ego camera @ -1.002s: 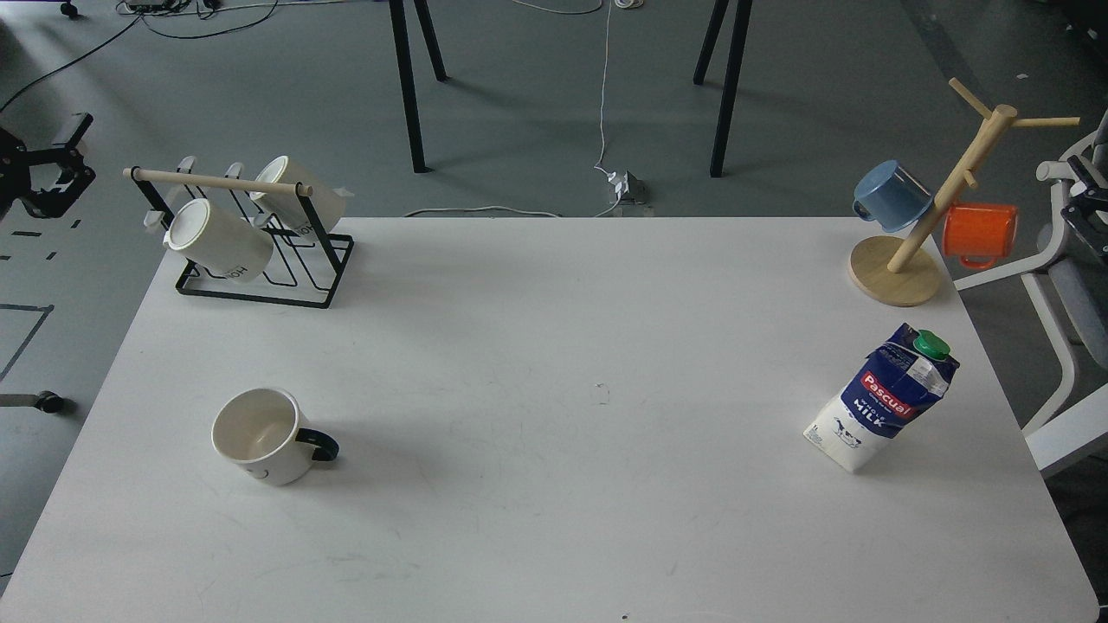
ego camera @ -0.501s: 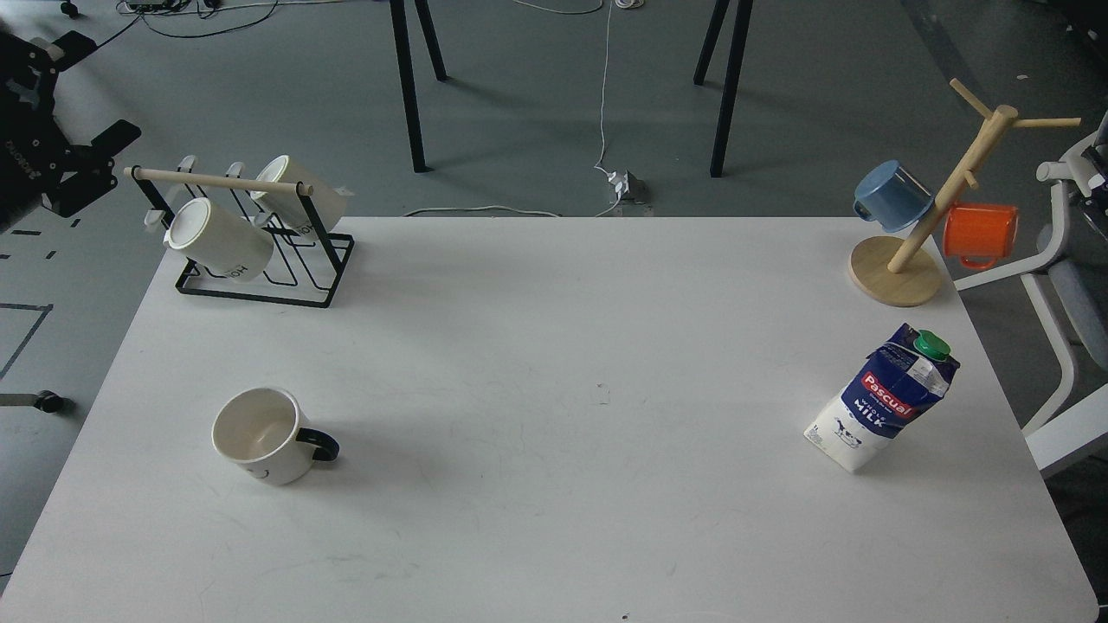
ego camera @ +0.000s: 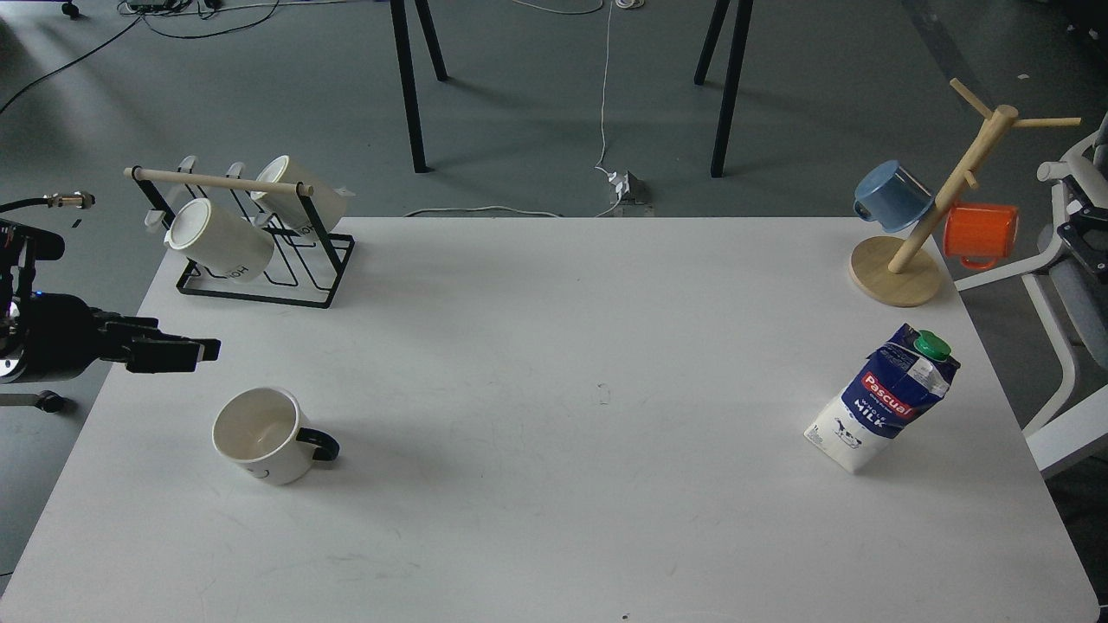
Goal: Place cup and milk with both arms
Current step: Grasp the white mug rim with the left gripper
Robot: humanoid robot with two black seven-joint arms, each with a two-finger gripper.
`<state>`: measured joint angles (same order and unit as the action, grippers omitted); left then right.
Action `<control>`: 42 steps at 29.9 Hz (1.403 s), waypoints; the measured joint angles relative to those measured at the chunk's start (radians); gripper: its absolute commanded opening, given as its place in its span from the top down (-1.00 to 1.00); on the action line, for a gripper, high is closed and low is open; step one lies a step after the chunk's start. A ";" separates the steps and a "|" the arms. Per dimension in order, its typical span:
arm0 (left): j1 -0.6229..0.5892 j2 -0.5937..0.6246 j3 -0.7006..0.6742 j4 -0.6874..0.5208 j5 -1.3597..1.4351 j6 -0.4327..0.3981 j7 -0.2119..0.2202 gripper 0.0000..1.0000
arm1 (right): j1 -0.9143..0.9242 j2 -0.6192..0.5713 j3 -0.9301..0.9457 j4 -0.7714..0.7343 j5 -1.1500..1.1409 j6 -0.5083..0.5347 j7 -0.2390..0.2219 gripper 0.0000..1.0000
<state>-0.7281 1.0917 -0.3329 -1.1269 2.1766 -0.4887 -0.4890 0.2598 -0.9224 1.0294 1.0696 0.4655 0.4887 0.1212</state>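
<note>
A white cup with a dark handle stands upright on the white table at the front left. A blue and white milk carton with a green cap stands at the right side. My left gripper reaches in from the left edge, above and to the left of the cup and apart from it; its fingers are dark and I cannot tell them apart. A dark part of my right gripper shows at the right edge, far behind the carton; its state is unclear.
A black wire rack with two white mugs stands at the back left. A wooden mug tree with a blue cup and an orange cup stands at the back right. A white chair is beside the table's right edge.
My left arm has swung down from the far back left to the table's left edge near the cup. The dark part at the right edge has shifted a little. Cup and carton have not moved.
</note>
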 measured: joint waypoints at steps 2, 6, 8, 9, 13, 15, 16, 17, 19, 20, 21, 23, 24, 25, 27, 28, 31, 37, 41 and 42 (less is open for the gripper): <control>0.018 -0.014 0.002 0.001 0.004 0.000 0.000 -0.98 | -0.006 0.000 0.000 -0.003 0.000 0.000 0.000 -0.92; 0.056 -0.055 0.003 0.013 0.005 0.000 0.000 -0.98 | -0.014 0.000 0.002 -0.006 -0.001 0.000 0.000 -0.92; 0.073 -0.075 0.003 0.016 0.005 0.000 0.000 -0.98 | -0.020 0.000 0.003 -0.006 -0.001 0.000 0.000 -0.92; 0.080 -0.084 0.003 0.018 0.005 0.000 0.000 -0.98 | -0.021 0.000 0.003 -0.007 -0.001 0.000 0.000 -0.92; 0.104 -0.114 0.003 0.050 0.005 0.000 0.000 -0.98 | -0.026 0.000 0.003 -0.008 -0.001 0.000 0.000 -0.92; 0.111 -0.126 0.003 0.068 0.005 0.001 0.000 -0.97 | -0.029 0.000 0.003 -0.007 -0.001 0.000 0.000 -0.92; 0.116 -0.130 0.003 0.080 0.005 0.007 0.000 -0.97 | -0.030 0.000 0.003 -0.007 -0.001 0.000 0.000 -0.92; 0.123 -0.135 0.003 0.094 0.005 0.019 0.000 -0.97 | -0.031 0.000 0.003 -0.007 0.000 0.000 0.000 -0.92; 0.136 -0.147 0.004 0.126 0.005 0.050 0.000 -0.95 | -0.034 0.000 0.003 -0.007 0.000 0.000 0.000 -0.92; 0.141 -0.155 0.005 0.143 0.005 0.067 0.000 -0.93 | -0.036 0.000 0.003 -0.006 0.001 0.000 0.000 -0.92; 0.144 -0.162 0.007 0.158 0.005 0.079 0.000 -0.89 | -0.040 0.000 0.003 -0.006 0.002 0.000 0.000 -0.92; 0.153 -0.179 0.013 0.184 0.005 0.101 0.000 -0.70 | -0.046 0.000 0.005 -0.006 0.003 0.000 0.000 -0.92; 0.157 -0.186 0.014 0.190 0.005 0.106 0.000 -0.60 | -0.048 0.000 0.006 -0.006 0.004 0.000 0.000 -0.92; 0.160 -0.192 0.016 0.195 0.005 0.111 0.000 -0.45 | -0.049 0.000 0.006 -0.006 0.005 0.000 0.001 -0.92; 0.164 -0.200 0.016 0.199 0.005 0.116 0.000 -0.12 | -0.052 0.000 0.006 -0.006 0.005 0.000 0.005 -0.92; 0.164 -0.202 0.017 0.200 0.005 0.117 0.000 0.02 | -0.053 0.000 0.006 -0.006 0.005 0.000 0.007 -0.92; 0.166 -0.203 0.017 0.202 0.005 0.129 0.000 0.21 | -0.058 0.000 0.006 -0.007 0.005 0.000 0.009 -0.92; 0.177 -0.203 0.017 0.202 0.005 0.199 0.000 1.00 | -0.075 0.000 0.008 -0.012 0.007 0.000 0.009 -0.92; 0.183 -0.202 0.018 0.201 0.005 0.259 0.000 1.00 | -0.082 0.000 0.008 -0.016 0.007 0.000 0.009 -0.92; 0.185 -0.199 0.018 0.201 0.005 0.272 0.000 1.00 | -0.084 0.000 0.008 -0.016 0.007 0.000 0.009 -0.92</control>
<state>-0.5431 0.8929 -0.3147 -0.9261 2.1817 -0.2171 -0.4887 0.1757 -0.9219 1.0372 1.0533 0.4726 0.4887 0.1305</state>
